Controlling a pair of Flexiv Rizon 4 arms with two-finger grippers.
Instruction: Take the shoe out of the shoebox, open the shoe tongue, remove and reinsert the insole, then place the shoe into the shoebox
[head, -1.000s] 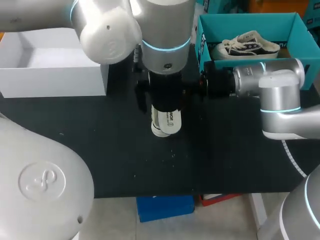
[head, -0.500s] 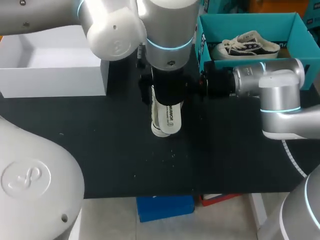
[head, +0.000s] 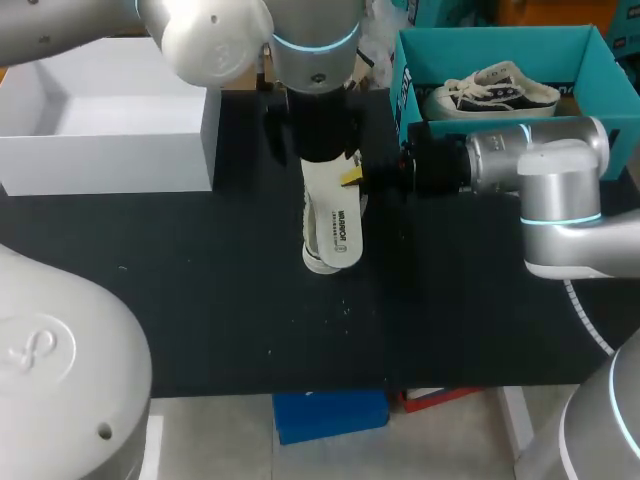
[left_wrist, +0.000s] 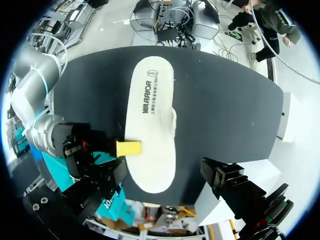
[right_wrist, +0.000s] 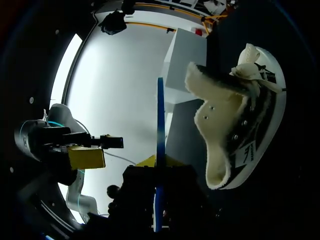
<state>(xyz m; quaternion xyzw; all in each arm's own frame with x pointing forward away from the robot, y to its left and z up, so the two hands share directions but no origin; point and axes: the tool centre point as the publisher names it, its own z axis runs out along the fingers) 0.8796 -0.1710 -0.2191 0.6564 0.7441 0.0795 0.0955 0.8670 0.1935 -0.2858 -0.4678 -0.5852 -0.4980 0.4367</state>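
One insole (left_wrist: 150, 125) is held flat above the bench (left_wrist: 225, 100) by my right gripper, right under my left gripper (left_wrist: 170, 162), which hangs wide and empty, I judge ready to pinch it up for reinserting. The shoe (right_wrist: 240, 120) lies ahead of my right gripper (head: 390, 172), tongue (right_wrist: 212, 97) folded back to keep its mouth clear; that gripper is closed on the insole.

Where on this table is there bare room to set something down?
Bare table lies between the white box and the near edge, and on the near side of the insole. Crowded: between white box and teal shoebox, where the left arm and right arm meet.
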